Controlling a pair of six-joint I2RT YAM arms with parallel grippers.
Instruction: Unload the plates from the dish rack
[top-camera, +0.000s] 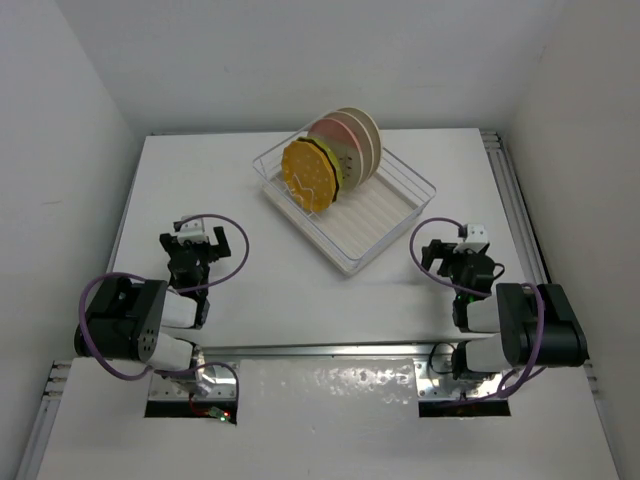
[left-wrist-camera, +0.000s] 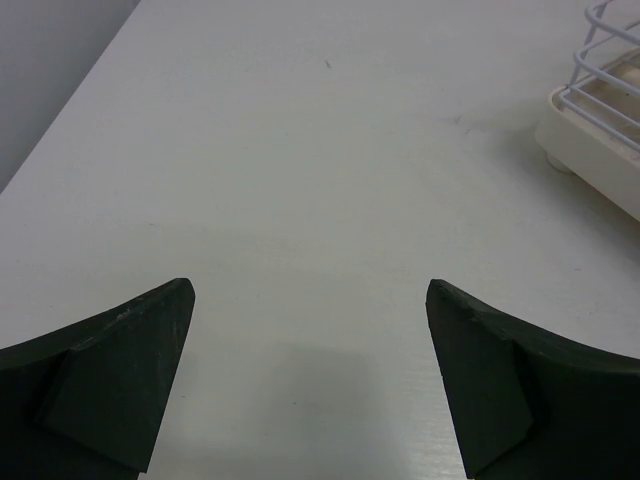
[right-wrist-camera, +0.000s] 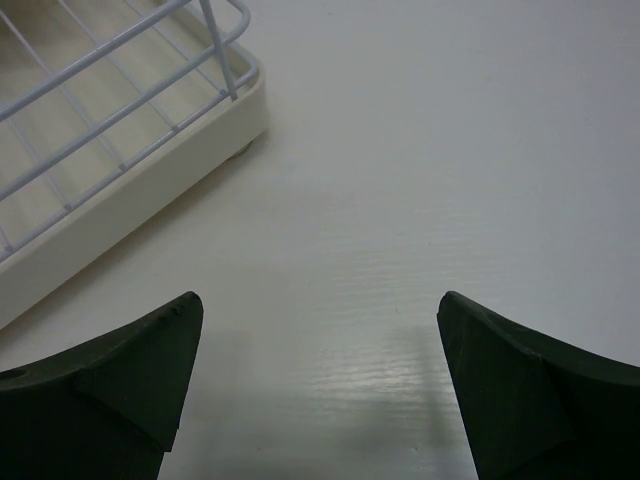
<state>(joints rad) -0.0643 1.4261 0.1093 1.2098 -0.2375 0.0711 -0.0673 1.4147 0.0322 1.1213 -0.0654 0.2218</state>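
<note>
The plates (top-camera: 340, 150) all stand on edge in the dish rack (top-camera: 385, 215), which sits askew toward the far edge of the table (top-camera: 200, 170), a little right of centre. They are packed close at the rack's far-left end. The orange-yellow plate (top-camera: 307, 175) is in front, the yellow-green plate (top-camera: 345, 168) right behind it, then the pale pink plate (top-camera: 328, 130), with two beige plates (top-camera: 362, 125) at the back. None is out, so we judge the task not begun.

Our left gripper (top-camera: 198, 240) hovers toward the near-left corner, well apart from the rack, fingers spread wide with nothing between them. Our right gripper (top-camera: 447, 255) hangs near the right edge, just beside the rack without touching it, likewise spread and empty. Its wrist view shows the wire frame (right-wrist-camera: 219, 50) close by.

We expect the plates to be stiff, smooth and rather slippery, and likely to chip if knocked, though we cannot tell the material. We would pinch the exposed top rim across its thickness, taking the front plate first since one face is free. Held by the rim alone a plate may swing, and it must rise clear of the wire frame.
</note>
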